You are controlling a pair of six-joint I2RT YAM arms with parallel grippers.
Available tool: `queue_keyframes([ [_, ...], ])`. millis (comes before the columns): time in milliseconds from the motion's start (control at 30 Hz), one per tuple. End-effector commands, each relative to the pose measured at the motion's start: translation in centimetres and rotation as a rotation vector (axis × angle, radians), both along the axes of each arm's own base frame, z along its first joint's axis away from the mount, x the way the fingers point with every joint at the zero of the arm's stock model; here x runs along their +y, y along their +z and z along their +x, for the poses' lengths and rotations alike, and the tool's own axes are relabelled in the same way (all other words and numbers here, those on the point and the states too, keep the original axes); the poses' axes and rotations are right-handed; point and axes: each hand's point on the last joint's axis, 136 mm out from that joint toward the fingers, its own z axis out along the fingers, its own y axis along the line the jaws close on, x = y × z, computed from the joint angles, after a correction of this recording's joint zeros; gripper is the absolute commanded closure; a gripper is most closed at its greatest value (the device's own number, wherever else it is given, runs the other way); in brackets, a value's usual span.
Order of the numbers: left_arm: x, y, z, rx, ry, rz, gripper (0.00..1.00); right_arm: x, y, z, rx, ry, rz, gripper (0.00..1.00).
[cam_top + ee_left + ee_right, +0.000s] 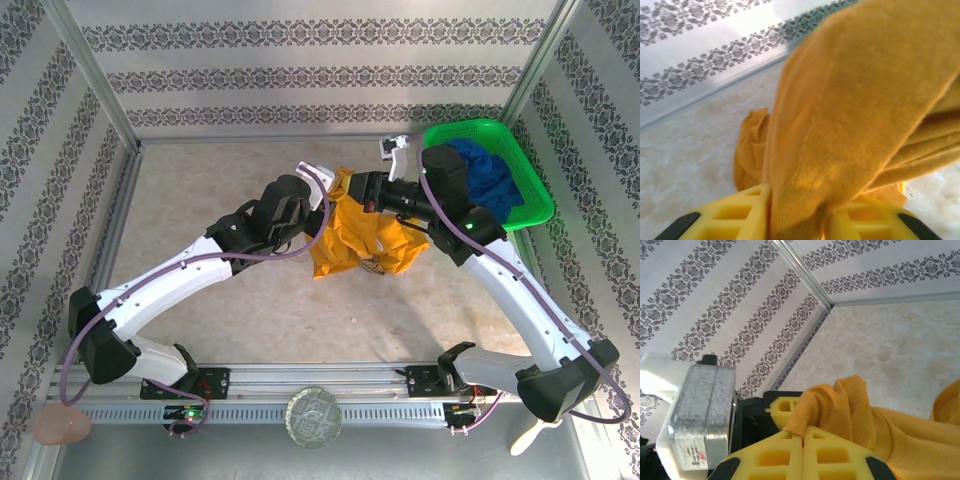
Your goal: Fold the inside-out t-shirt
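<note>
The inside-out t-shirt is a mustard bundle hanging over the middle of the table, lifted at its top by both arms. My left gripper comes in from the left. In the left wrist view its yellow fingers press on a thick bunch of the t-shirt. My right gripper reaches in from the right. Its jaws are shut together, pinching a thin edge of the t-shirt. The two grippers are close together; a left finger shows just behind the right one's tips.
A green basket at the back right holds a dark blue garment, beside the right arm's wrist. Patterned walls close in the back and sides. A metal rail runs along the near edge.
</note>
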Motion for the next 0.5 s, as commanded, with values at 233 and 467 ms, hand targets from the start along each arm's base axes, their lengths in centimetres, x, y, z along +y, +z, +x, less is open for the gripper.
queue_keyframes([
  [233,2.4,5.3,-3.4,-0.022,-0.116,-0.118,0.94,-4.7,-4.7,4.1,0.116,-0.224,-0.047,1.0],
  [467,1.5,6.6,-4.0,0.024,-0.204,-0.225,1.0,-4.3,-3.9,3.7,0.107,-0.194,-0.017,1.0],
])
